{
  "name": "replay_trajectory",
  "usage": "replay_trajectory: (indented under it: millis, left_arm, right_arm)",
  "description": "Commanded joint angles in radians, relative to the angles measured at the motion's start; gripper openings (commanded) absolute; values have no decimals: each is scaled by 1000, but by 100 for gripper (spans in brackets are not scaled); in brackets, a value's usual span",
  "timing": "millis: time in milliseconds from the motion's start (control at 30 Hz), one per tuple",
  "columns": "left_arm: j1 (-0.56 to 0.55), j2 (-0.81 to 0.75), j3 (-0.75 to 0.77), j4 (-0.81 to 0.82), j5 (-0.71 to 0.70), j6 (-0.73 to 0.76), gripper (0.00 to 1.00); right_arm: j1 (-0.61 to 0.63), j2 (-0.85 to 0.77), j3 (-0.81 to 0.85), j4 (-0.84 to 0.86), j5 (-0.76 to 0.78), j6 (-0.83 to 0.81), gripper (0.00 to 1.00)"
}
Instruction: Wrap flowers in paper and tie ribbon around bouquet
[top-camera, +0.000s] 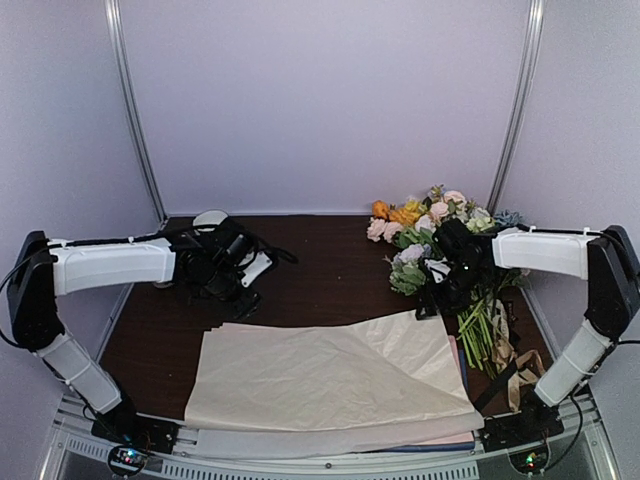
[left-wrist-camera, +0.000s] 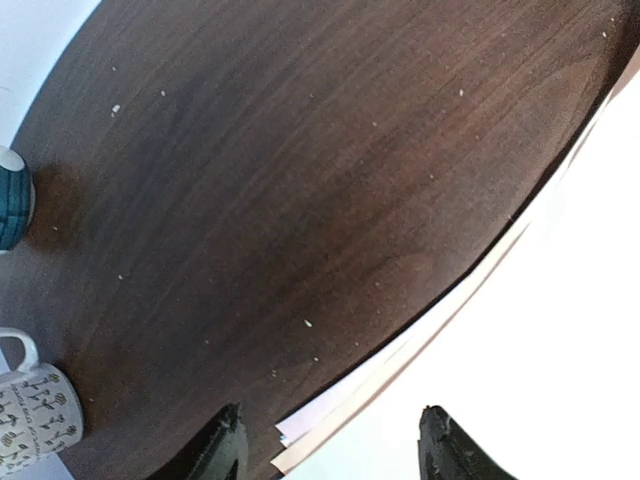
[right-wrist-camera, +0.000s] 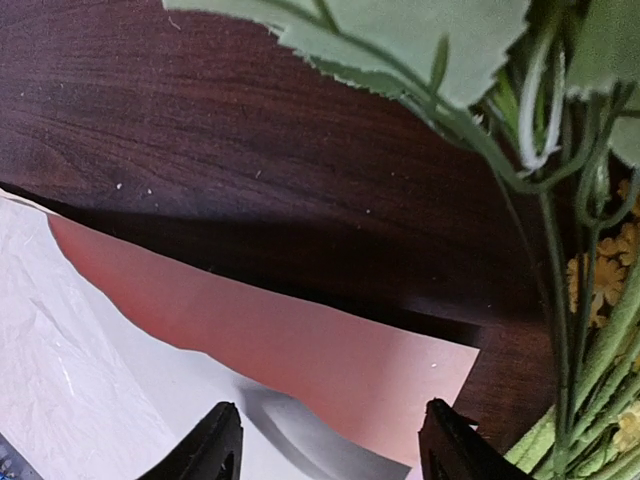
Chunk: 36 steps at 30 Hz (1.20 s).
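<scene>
A dark brown wooden table (top-camera: 330, 265) is seen between pale walls. Its near part is covered by the paper (top-camera: 330, 375), one large cream sheet, softly creased, which is laid flat on a stack of pink sheets (top-camera: 458, 352); the far right corner of the paper is lifted a little, so that a pink corner is exposed below it. The flowers (top-camera: 430, 225) are laid in one bunch at the far right of the table, apart from the paper, with the heads toward the back wall and the green stems (top-camera: 482, 330) toward the near edge. Which stems belong to the small group cannot be told. A tan ribbon (top-camera: 503, 350) is seen beside the stems, near the base of the right arm.

The left gripper (left-wrist-camera: 330, 445) is held over the far left edge of the paper; its jaws are set wide apart and nothing is held. The right gripper (right-wrist-camera: 335, 445) is held over the exposed pink corner, just beside the stems, also wide and empty.

At the far left a white patterned mug (left-wrist-camera: 35, 415) and a dark blue cup (left-wrist-camera: 12, 210) are placed.
</scene>
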Motion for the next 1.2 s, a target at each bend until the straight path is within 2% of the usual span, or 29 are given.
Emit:
replay_trajectory:
  millis: [0, 33, 67, 100, 133, 167, 267, 400, 533, 633, 733, 800, 833, 900, 1033, 1167]
  left_arm:
    - [-4, -45, -36, 33, 44, -80, 62]
    - [-4, -48, -38, 34, 49, -84, 62]
    - [-5, -53, -43, 38, 54, -85, 62]
    - [-4, -58, -50, 46, 57, -83, 62]
    - [-4, -62, -56, 53, 56, -79, 62]
    - [-4, -65, -59, 56, 55, -77, 62]
    - [-4, -79, -53, 44, 52, -73, 62]
    - [-4, -133, -21, 13, 23, -64, 62]
    - [-4, -198, 67, -61, -39, -40, 64]
    - [-2, -261, 149, -106, -147, -28, 67]
    - [1, -328, 219, -127, -250, -24, 71]
    - [3, -374, 239, -125, -282, -28, 73]
    - [5, -397, 238, -119, -285, -39, 74]
    - [12, -435, 219, -112, -268, -73, 74]
    - [33, -500, 144, -106, -187, -156, 74]
    - [114, -579, 79, -81, -55, -256, 78]
  right_arm:
    - [-4, 8, -37, 39, -84, 28, 58]
    - [-4, 7, -42, 47, -106, 28, 52]
    - [-4, 4, -43, 56, -123, 31, 41]
    - [-4, -4, -43, 63, -132, 35, 20]
    - [-4, -15, -41, 65, -133, 37, 7]
    - [-4, -28, -36, 60, -130, 38, 0]
    - [-4, -77, -9, 31, -144, 32, 0]
    - [2, -168, 70, -12, -236, 12, 0]
    - [11, -236, 259, -26, -290, 15, 0]
    - [8, -210, 577, -86, -130, 16, 0]
    - [1, -126, 927, -154, 148, 30, 0]
    - [11, -94, 1096, -126, 193, 26, 0]
    - [40, -98, 1118, -82, 200, 14, 0]
    - [130, -143, 1050, 31, 238, -68, 0]
    - [355, -265, 677, 272, 212, -251, 0]
    - [569, -278, 403, 344, 266, -406, 0]
